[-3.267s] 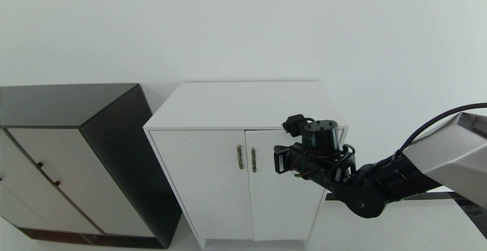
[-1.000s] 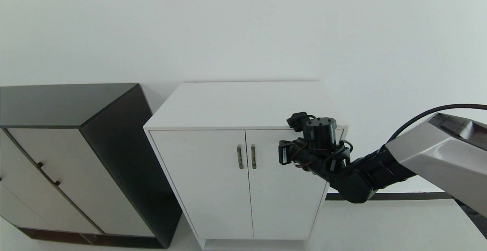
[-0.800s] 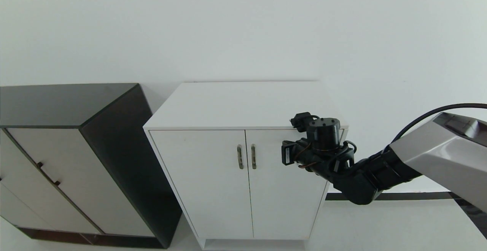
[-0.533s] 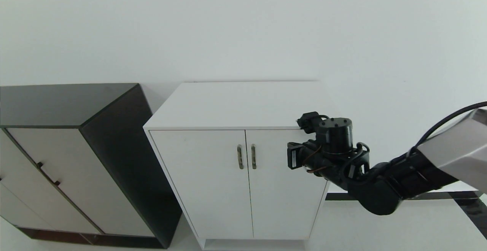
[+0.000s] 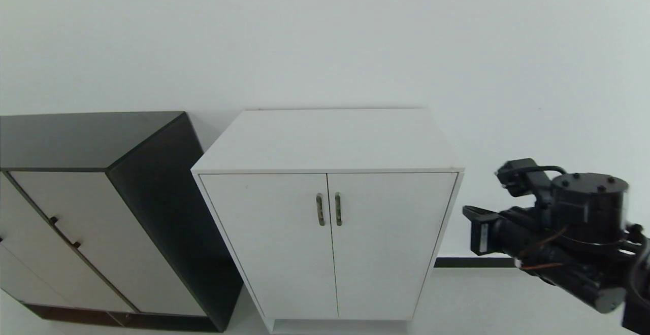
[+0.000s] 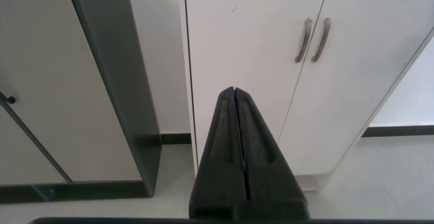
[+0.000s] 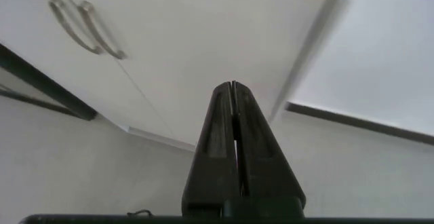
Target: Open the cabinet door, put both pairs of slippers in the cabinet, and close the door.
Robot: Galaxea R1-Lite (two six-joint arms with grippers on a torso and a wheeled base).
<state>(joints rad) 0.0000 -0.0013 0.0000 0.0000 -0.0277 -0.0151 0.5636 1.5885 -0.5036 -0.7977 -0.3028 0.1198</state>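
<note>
The white cabinet (image 5: 325,142) stands against the wall with both doors shut flush; its two metal handles (image 5: 328,209) meet at the middle seam. In the left wrist view the cabinet (image 6: 258,68) faces my left gripper (image 6: 234,91), which is shut and empty, some way off from the doors. My right gripper (image 7: 232,86) is shut and empty too, pointing at the cabinet's right door (image 7: 203,41). In the head view the right arm's wrist (image 5: 558,228) hangs to the right of the cabinet, clear of it.
A black cabinet with pale doors (image 5: 86,213) stands directly left of the white one, with a clear gap between them. A dark baseboard strip (image 5: 472,262) runs along the wall on the right. Pale floor lies in front of both cabinets.
The right door, slightly ajar 3.3 s ago, now sits flush. My right arm has pulled away from the door's front, back and to the right of the cabinet.
</note>
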